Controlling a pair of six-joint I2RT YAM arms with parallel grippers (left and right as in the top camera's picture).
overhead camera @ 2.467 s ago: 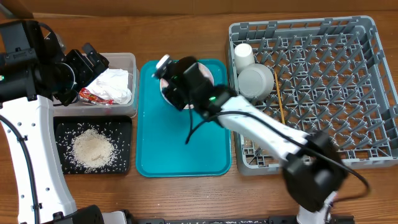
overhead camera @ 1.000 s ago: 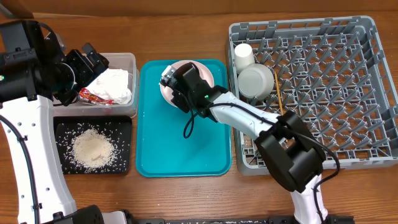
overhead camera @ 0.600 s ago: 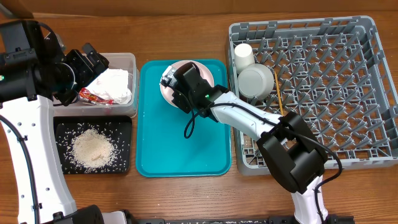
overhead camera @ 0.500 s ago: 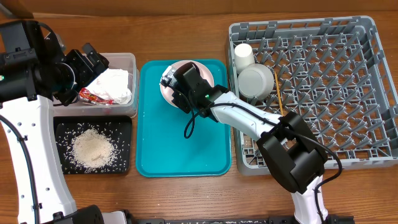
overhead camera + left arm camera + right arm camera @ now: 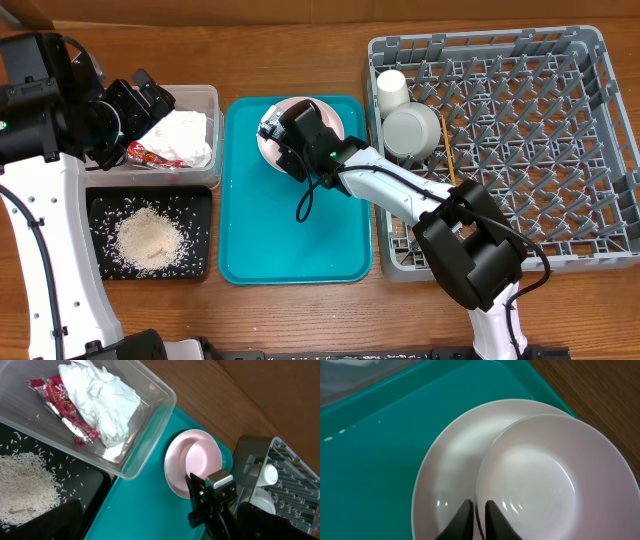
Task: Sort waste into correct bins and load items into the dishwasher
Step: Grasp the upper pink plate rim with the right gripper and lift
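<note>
The pale pink plate (image 5: 447, 467) lies at the back of the teal serving tray (image 5: 290, 235), with a small pale bowl (image 5: 540, 475) on it. My right gripper (image 5: 479, 510) is shut on the bowl's near rim, one finger inside and one outside; it also shows in the overhead view (image 5: 285, 125). My left gripper (image 5: 150, 97) is open and empty above the clear tub (image 5: 207, 95), which holds the white napkin (image 5: 185, 135) and red wrapper (image 5: 150, 153). Rice (image 5: 148, 240) lies in the black tray (image 5: 200, 200). The grey dish rack (image 5: 560, 60) holds the white cup (image 5: 391, 88), the other bowl (image 5: 410, 130) and chopsticks (image 5: 450, 165).
The rack stands right of the teal tray; the tub and the black tray stand left of it. In the left wrist view the plate (image 5: 175, 467), bowl (image 5: 202, 460), napkin (image 5: 105, 395) and wrapper (image 5: 60, 407) show below my open fingers (image 5: 155, 525).
My right arm came down over the teal tray and has settled with its fingers on the bowl's rim. Over the last half second nothing has moved. The left arm is still.
</note>
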